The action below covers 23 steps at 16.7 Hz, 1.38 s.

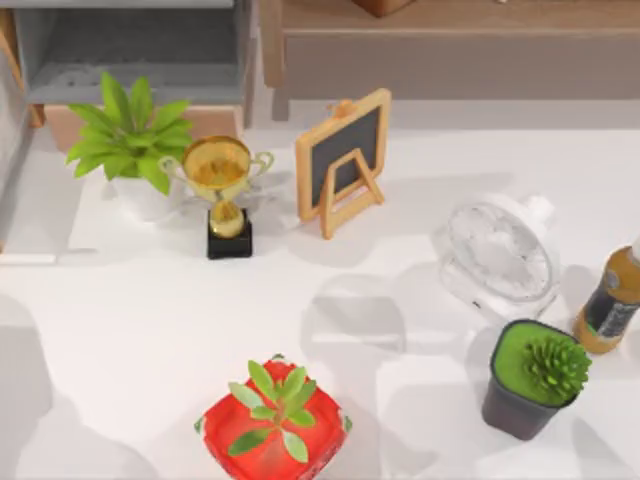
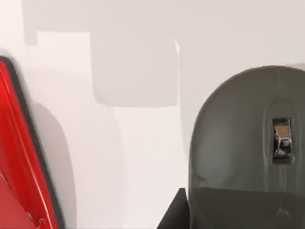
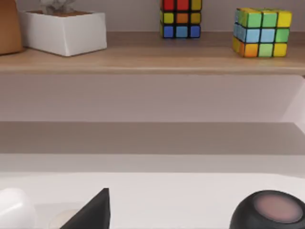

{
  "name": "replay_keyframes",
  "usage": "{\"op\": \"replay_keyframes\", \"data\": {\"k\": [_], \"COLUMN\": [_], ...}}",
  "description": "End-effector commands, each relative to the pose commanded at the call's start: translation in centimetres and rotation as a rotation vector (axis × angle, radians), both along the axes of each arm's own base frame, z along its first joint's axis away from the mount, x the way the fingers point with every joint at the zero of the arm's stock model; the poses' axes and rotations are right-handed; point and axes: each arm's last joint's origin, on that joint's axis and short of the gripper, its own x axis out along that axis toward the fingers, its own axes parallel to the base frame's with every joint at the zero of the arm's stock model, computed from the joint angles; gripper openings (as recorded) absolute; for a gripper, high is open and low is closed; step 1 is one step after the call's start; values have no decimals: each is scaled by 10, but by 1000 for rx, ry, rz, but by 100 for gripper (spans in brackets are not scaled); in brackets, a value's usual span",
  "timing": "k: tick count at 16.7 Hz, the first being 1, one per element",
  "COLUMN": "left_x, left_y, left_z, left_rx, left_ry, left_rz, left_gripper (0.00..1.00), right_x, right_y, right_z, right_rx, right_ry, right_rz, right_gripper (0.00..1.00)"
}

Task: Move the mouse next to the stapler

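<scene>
The mouse [image 2: 248,143] is dark grey with a scroll wheel and lies on the white table, very close in the left wrist view. A black part of my left gripper [image 2: 174,214] sits right beside the mouse's edge. The red stapler lies a short way off on the same side of the mouse. A black part of my right gripper [image 3: 93,210] hangs low over the table and faces a wooden shelf. The stapler is partly in view.
On the table stand a leafy plant [image 1: 130,140], gold trophy [image 1: 222,190], small chalkboard [image 1: 343,160], white fan [image 1: 500,250], bottle [image 1: 612,305], succulent in a dark pot [image 1: 535,375] and red potted plant [image 1: 272,425]. The shelf holds two colour cubes [image 3: 261,31] and a white box [image 3: 64,31].
</scene>
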Motion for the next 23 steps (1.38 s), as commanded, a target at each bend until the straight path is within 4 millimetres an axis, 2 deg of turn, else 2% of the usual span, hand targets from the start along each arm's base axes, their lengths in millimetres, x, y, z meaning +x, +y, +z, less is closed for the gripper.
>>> {"op": "replay_keyframes", "data": {"k": [9, 13, 18, 22, 23], "left_x": [3, 2, -3, -3, -3], "left_y": [3, 3, -1, -1, -1], "left_z": [4, -3, -23, -23, -23], "left_rx": [21, 12, -25, -25, -25], "left_ry": [-44, -27, 42, 42, 42], "left_rz": [7, 9, 8, 8, 8], "left_gripper": [0, 0, 0, 0, 8], "right_x": [0, 0, 0, 0, 0], "right_y": [0, 0, 0, 0, 0], "right_z": [0, 0, 0, 0, 0], "right_rx": [0, 0, 0, 0, 0], "right_ry": [0, 0, 0, 0, 0], "right_rz": [0, 0, 0, 0, 0], "right_gripper": [100, 100, 100, 100, 100]}}
